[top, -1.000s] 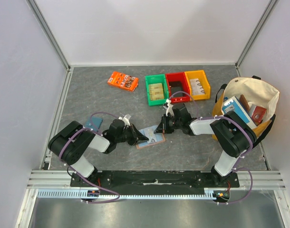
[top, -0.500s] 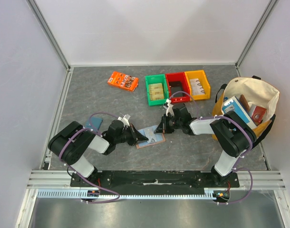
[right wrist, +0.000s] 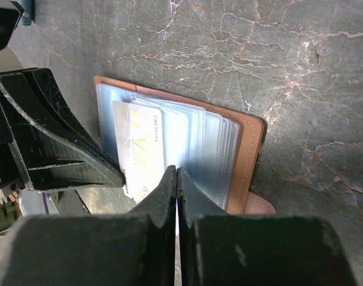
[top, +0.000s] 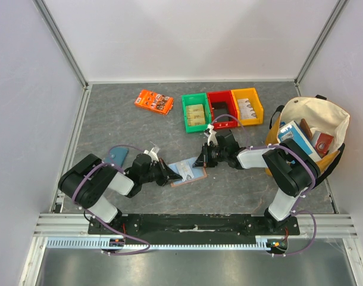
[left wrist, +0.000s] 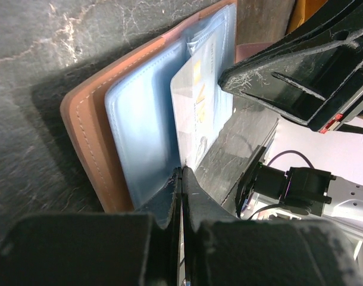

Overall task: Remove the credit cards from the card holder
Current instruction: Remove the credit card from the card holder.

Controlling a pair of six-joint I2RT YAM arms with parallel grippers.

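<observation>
Closure is the news: left gripper [left wrist: 181, 179] has just pinched shut on the white, yellow-lettered credit card [left wrist: 202, 101] poking from the open tan leather card holder [left wrist: 89, 131], which lies mid-tabletop toward the near edge. Closed right gripper [right wrist: 177, 173] pins the holder, so pulling can likely begin.

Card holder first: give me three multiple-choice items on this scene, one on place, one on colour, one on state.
1. The card holder lies: A in the green bin; B on the table between the left gripper and the right gripper; C in the yellow bin.
2. The middle bin is: A green; B red; C yellow.
3. The card holder is: A open; B snapped shut; C standing on edge.
1 B: both grippers meet at it. 2 B: the red bin has the green bin and yellow bin beside it. 3 A: its blue sleeves show.
</observation>
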